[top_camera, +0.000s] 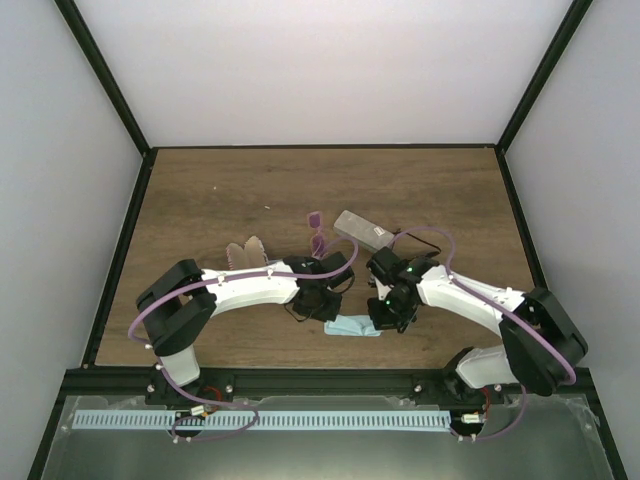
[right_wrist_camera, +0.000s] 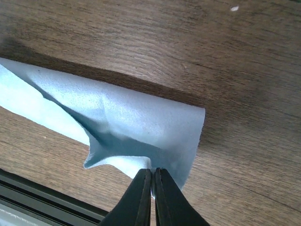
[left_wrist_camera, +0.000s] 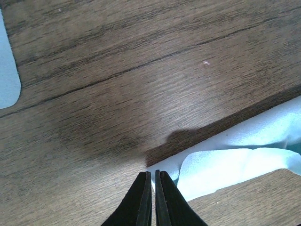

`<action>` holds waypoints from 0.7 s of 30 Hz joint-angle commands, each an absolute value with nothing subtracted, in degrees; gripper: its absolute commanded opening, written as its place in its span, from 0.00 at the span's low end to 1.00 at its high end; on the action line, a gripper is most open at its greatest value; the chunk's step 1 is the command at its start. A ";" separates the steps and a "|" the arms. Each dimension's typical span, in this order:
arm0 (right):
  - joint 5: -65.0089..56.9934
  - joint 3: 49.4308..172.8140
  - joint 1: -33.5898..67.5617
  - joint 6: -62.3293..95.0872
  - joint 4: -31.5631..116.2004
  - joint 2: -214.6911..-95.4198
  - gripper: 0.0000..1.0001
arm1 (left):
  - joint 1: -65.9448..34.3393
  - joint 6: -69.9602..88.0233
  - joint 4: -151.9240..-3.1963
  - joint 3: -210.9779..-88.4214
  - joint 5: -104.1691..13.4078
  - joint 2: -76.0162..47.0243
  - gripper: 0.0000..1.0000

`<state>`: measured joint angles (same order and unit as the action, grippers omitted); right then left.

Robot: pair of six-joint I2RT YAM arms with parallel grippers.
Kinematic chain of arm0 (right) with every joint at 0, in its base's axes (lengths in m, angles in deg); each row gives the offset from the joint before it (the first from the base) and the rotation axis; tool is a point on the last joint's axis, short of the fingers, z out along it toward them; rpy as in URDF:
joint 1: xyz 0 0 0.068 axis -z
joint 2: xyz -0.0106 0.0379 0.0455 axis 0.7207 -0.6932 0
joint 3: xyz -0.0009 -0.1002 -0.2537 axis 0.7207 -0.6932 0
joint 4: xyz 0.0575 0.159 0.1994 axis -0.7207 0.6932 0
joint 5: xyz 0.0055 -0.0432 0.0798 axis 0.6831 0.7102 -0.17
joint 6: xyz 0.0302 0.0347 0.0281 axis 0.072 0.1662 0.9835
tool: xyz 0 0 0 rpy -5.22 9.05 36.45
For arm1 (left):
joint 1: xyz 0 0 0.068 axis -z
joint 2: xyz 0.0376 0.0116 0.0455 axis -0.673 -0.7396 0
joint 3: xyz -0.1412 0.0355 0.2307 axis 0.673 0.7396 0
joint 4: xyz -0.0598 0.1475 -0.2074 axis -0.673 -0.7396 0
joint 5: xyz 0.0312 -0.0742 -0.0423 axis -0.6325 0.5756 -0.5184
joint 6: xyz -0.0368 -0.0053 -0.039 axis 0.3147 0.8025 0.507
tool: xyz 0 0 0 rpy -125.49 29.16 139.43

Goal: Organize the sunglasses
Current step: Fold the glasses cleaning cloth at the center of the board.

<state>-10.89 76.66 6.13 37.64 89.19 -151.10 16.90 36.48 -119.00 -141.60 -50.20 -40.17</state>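
Observation:
The sunglasses with purple-pink lenses lie on the wooden table behind both arms, touched by neither gripper. A light blue cloth sits between the two grippers near the table's front. My left gripper is shut, with a corner of this cloth at its tips, its edge lifted off the wood. My right gripper is shut on the opposite edge of the cloth, which rises in a fold above the table. From above, the left gripper and the right gripper stand close together.
A grey case lies just right of the sunglasses. A pink-striped case lies behind the left arm. Another piece of light blue cloth shows at the left wrist view's edge. The table's black front rail runs close under the right gripper.

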 commanded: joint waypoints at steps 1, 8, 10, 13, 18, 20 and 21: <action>-11.33 76.41 5.25 37.86 89.13 -151.45 0.06 | 17.09 37.18 -119.74 -142.66 -51.24 -39.05 0.06; -7.19 78.25 5.24 39.15 90.74 -150.20 0.33 | 17.01 37.17 -120.00 -142.86 -52.02 -38.78 0.08; -5.30 79.80 5.24 39.62 91.62 -149.84 0.34 | 17.02 37.11 -120.12 -143.08 -52.45 -38.33 0.09; -3.15 81.89 5.24 40.26 92.86 -149.31 0.41 | 16.91 37.15 -120.30 -143.53 -53.32 -37.57 0.11; -2.17 83.26 5.24 40.35 93.17 -149.21 0.53 | 16.44 36.19 -121.89 -145.19 -53.32 -37.54 0.31; -2.85 82.81 5.25 40.21 92.78 -150.02 0.55 | 16.40 35.76 -122.54 -146.21 -52.89 -37.53 0.44; -3.01 82.59 5.20 40.08 92.52 -150.12 0.56 | 16.34 35.47 -122.82 -146.69 -52.56 -37.56 0.53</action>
<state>-4.03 81.57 5.78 39.93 91.94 -149.98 16.70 36.19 -120.98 -144.01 -52.73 -38.99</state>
